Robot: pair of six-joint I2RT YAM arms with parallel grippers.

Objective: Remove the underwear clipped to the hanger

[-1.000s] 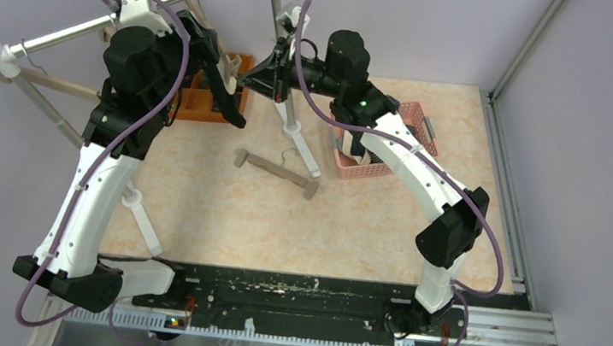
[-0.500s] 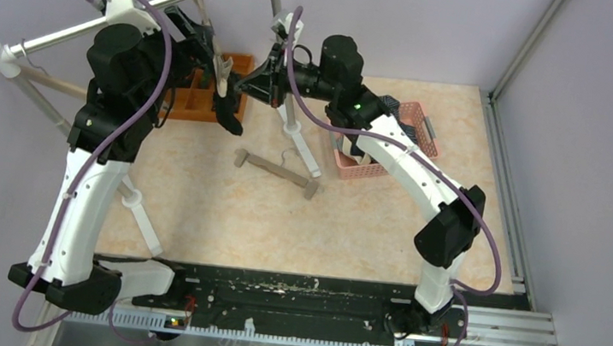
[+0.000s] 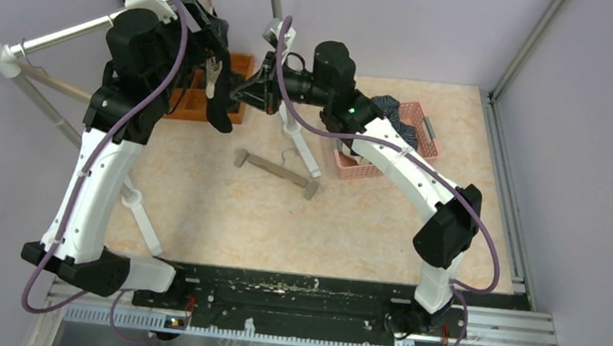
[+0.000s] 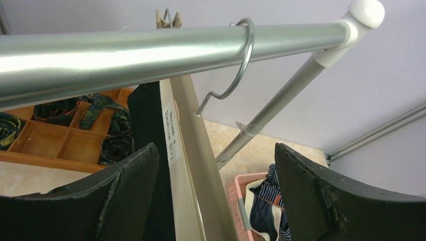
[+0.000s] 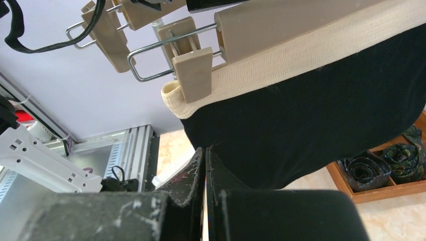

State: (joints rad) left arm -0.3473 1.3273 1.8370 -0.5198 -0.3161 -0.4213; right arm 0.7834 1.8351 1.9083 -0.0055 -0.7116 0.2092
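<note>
Where hooked over the silver clothes rail (image 4: 125, 47), hangs black underwear (image 5: 326, 115) by its beige waistband from a wooden clip hanger (image 5: 281, 25). Spreads the left gripper (image 4: 216, 150) wide, one finger each side of the hanger bar. Presses the right gripper (image 5: 205, 160) shut against the cloth's lower edge, below a clip (image 5: 193, 75).

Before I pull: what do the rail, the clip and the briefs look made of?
Rail: metal tube with a brushed silver finish; a long bright glare runs along it.
Clip: beige and matte, either plastic or painted wood, I cannot tell which; it rides on shiny bent wire, likely steel.
Briefs: black knit cloth with a fine surface texture; the cream waistband looks like woven elastic.
</note>
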